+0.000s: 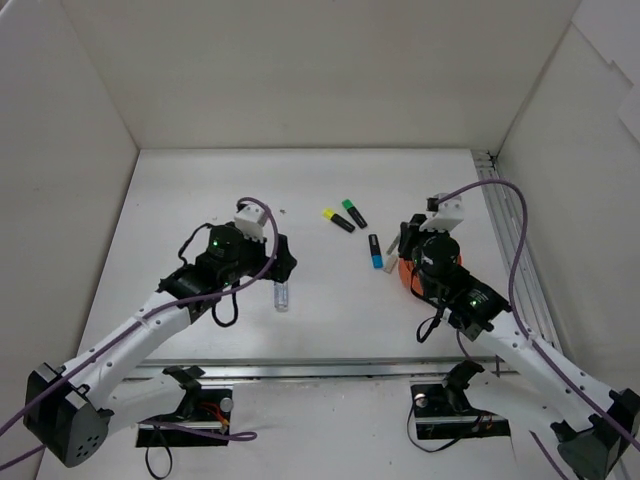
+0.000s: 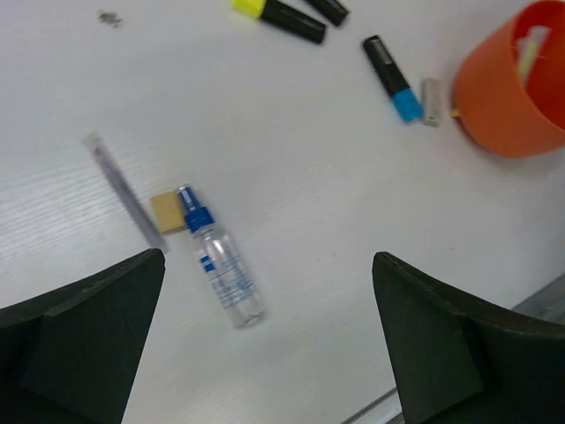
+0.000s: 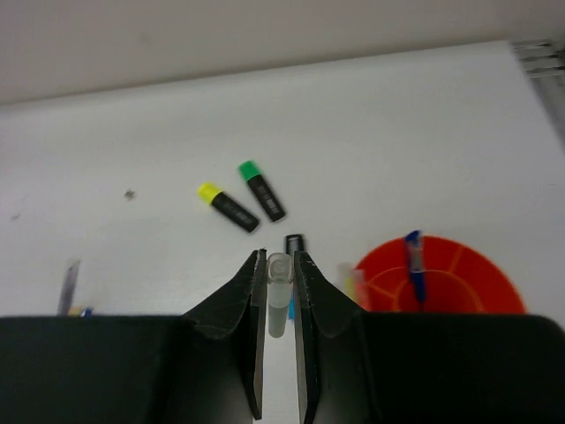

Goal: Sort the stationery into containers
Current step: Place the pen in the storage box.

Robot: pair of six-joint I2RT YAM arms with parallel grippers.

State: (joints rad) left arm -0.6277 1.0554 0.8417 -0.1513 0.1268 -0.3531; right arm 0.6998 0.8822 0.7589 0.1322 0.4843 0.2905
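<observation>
We see the right jaws drawn narrow and clamped on a pale stick (image 3: 278,305), which runs lengthwise between them. They are close beside the orange pot (image 3: 468,252), which sits toward the right edge of the desk (image 1: 330,330), about midway between its near and far edges. The left jaws stand wide with nothing between them, over a clear tube with a blue cap (image 2: 221,269) that lies left of centre, toward the near edge. We judge the tube light, stiff and smooth. Being round, it may roll or squirt out of a pinch, so taking it across the middle of its body, jaws square to its length, looks safest. The yellow highlighter (image 1: 339,221) and green highlighter (image 1: 354,213) lie mid-desk toward the far edge, and the blue highlighter (image 1: 375,252) lies nearer the pot. All three look light, rigid and easy to pinch at mid-barrel. The pot seems light enough to slide if bumped. From above, the right arm (image 1: 520,345) covers most of the pot, and only the right wrist view shows its dividers and a blue pen (image 3: 413,265) standing inside. Only the wrist views show a small tan block (image 2: 167,212) and a thin pen (image 2: 124,190) just beside the tube's cap.
</observation>
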